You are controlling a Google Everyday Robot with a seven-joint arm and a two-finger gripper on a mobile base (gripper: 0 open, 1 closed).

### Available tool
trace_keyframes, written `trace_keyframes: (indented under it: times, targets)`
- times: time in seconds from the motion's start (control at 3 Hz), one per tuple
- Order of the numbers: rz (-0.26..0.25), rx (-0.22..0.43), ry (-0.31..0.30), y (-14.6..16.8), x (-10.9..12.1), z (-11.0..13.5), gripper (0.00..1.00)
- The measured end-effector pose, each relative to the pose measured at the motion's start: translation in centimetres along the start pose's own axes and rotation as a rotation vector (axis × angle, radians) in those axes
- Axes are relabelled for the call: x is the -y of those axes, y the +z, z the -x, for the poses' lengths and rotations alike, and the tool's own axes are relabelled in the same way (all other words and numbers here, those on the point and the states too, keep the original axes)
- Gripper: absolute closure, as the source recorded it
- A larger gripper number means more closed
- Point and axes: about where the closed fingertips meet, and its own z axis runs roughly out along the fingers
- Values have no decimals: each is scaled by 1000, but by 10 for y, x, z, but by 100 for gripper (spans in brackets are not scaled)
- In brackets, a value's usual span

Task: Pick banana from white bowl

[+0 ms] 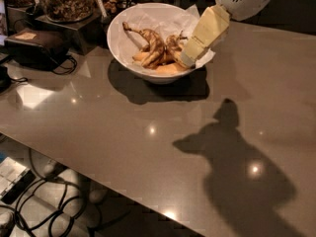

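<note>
The white bowl [129,53] stands at the far middle of the grey table, lined with crinkled white paper. The banana [154,48], a small brown-spotted bunch with a dark curved stem pointing left, lies inside it. My gripper [187,58] comes in from the upper right, its cream-coloured fingers [205,33] angled down-left over the bowl's right rim, tip just beside the bunch's right end. The banana still rests in the bowl.
A clear jar of nuts [64,1] on a dark box and a black pouch [37,46] sit at the back left. The table's near edge runs diagonally from left to lower right, with cables [44,201] on the floor below. The arm's shadow falls at right.
</note>
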Motion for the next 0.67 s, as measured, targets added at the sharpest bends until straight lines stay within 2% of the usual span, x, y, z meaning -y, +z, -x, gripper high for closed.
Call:
trace_keyframes:
  times: [0.33,0.67]
  targets:
    - [0,0,0,0,0,0,0]
    - [32,-36,15,9,1,18,0]
